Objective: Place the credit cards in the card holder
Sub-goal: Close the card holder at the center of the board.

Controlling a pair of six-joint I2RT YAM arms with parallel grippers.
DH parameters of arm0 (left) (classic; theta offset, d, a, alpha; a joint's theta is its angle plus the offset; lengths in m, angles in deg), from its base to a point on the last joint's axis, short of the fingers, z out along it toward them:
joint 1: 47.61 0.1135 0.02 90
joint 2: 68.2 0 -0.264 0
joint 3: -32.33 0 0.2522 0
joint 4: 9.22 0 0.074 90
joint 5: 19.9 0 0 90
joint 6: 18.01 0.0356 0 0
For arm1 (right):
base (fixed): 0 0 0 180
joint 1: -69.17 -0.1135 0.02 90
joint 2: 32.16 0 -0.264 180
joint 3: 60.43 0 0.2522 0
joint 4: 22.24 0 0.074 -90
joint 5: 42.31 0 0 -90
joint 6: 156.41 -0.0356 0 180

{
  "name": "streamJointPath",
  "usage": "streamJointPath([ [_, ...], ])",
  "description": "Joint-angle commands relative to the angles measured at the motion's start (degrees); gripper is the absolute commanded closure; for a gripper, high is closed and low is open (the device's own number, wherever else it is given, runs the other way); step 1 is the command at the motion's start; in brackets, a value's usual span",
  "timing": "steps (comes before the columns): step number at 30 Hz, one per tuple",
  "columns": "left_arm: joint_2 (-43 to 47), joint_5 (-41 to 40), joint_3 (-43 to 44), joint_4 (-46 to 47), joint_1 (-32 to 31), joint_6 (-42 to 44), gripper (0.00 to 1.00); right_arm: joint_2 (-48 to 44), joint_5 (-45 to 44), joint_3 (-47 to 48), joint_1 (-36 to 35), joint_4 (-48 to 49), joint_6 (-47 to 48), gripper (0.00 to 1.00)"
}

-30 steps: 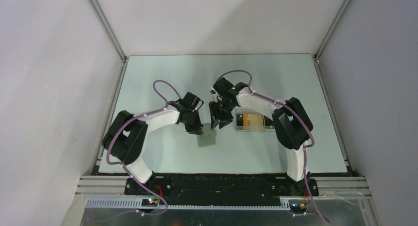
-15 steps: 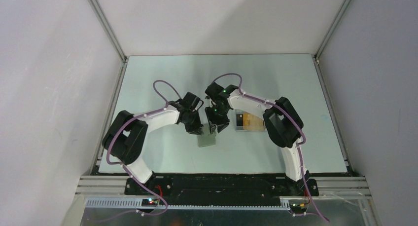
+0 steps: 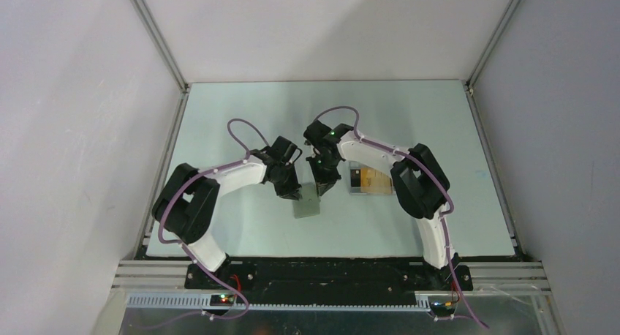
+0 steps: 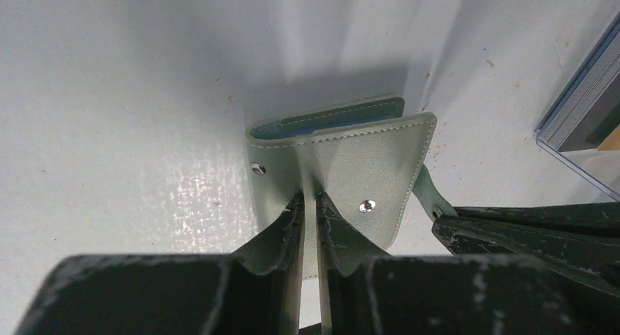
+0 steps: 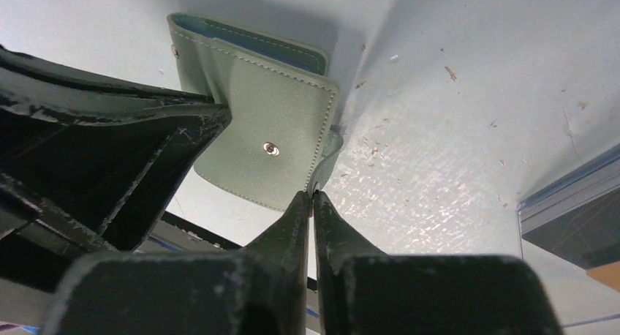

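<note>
Pale green worktop, boxed in by plain white walls and aluminium rails, carried little. Near its middle, a touch toward the near edge, lay the folded card holder. The left claw was clamped on its front flap, and the right claw was pinched shut on the snap tab. Opening it looked to be the step in hand, and next the two would need to draw apart gently. The credit cards waited in a clear tray just to the right.

Left hand and right hand crowd the wallet from both sides; tray blocks the right. Far surface lies open.
</note>
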Motion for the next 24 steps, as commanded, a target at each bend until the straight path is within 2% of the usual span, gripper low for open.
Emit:
streamJointPath([
  [1, -3.19, -0.89, -0.46, 1.57, -0.78, 0.39, 0.84, 0.03, 1.54, 2.18, 0.09, -0.18, 0.11, 0.98],
  [2, -3.24, -0.86, -0.42, 1.53, -0.78, 0.45, 0.84, -0.1, 1.88, 2.0, 0.21, 0.0, 0.05, 1.0],
  [12, -3.55, -0.69, -0.29, 1.56, -0.78, 0.56, 0.85, -0.22, 12.58, -2.18, 2.86, 7.88, -2.47, 1.0],
  [24, -3.64, -0.53, -0.28, 1.52, -0.77, 0.56, 0.85, 3.82, 13.84, -1.65, 2.12, 9.28, -3.31, 1.0],
])
